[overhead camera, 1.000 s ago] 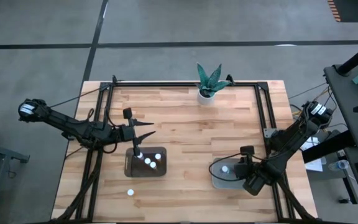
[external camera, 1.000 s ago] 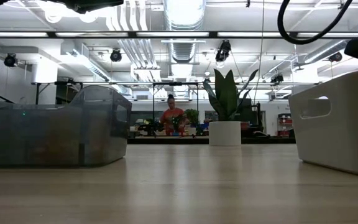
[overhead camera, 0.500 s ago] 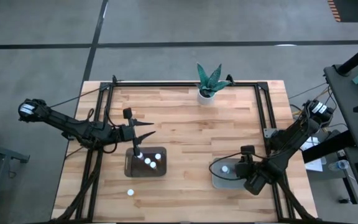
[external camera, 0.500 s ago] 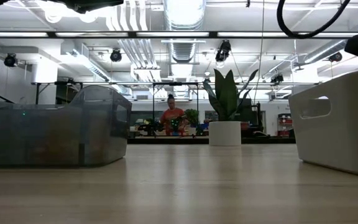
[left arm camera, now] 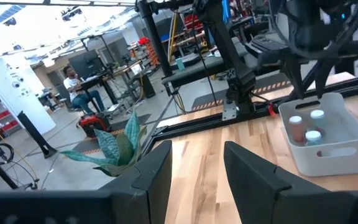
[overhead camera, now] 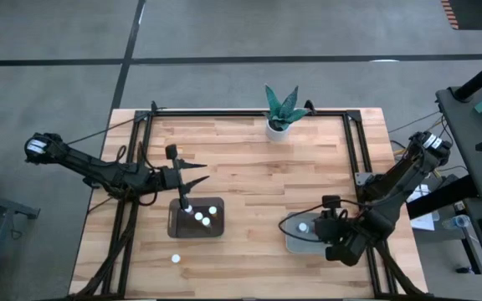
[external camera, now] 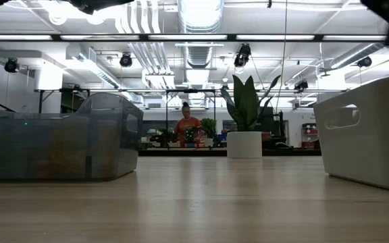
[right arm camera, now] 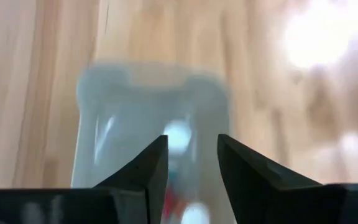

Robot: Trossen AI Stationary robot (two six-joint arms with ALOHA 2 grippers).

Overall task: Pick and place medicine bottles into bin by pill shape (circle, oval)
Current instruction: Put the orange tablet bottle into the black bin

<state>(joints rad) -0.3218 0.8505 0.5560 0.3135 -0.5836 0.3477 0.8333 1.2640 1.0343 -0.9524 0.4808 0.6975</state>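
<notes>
Just off the dark bin's (overhead camera: 197, 219) near-left corner: one loose bottle (overhead camera: 175, 258) on the surface (overhead camera: 249, 167), apparently the last outside a bin. Left gripper (overhead camera: 202, 174) hangs beyond the dark bin's far edge, fingers spread, empty; the bottle lies across that bin from it. Bottle stands upright, cap up. Right gripper (right arm camera: 191, 163), spread and empty, hovers over the pale bin (overhead camera: 301, 236), well apart from the dark bin. Left arm looks nearer.

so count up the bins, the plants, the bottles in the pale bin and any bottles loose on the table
bins: 2 (dark bin, pale bin)
bottles in the pale bin: 3
loose bottle on the table: 1
potted plant: 1
total: 7
</notes>
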